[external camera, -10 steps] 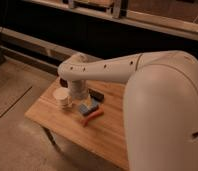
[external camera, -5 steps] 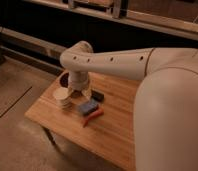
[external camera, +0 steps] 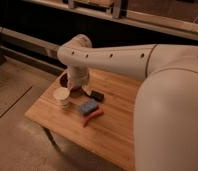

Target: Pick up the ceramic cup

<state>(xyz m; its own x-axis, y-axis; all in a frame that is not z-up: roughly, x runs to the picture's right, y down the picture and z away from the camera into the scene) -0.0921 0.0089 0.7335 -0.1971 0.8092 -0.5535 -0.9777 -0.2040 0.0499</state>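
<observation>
**Dim room, wooden table (external camera: 117, 127): the gripper (external camera: 77, 88) is hanging just beside the ceramic cup (external camera: 62, 96)**

The table is sitting in low light with dark rails running behind it, and the big white arm (external camera: 117, 57) is reaching across it from the right. Its wrist is pointing down near the far left corner. That is putting the gripper high over the boards, just right of the cup and in front of the dark brown bowl (external camera: 63, 80). How wide it is standing cannot be told here.

The cup is standing upright near the left edge, close to the blue block (external camera: 87, 106). The red tool (external camera: 93, 117) and the small black object (external camera: 97, 95) are lying further off. With neighbours crowding in, coming from above looks like the sensible choice. The bowl close behind is the one at risk of a nudge.
</observation>
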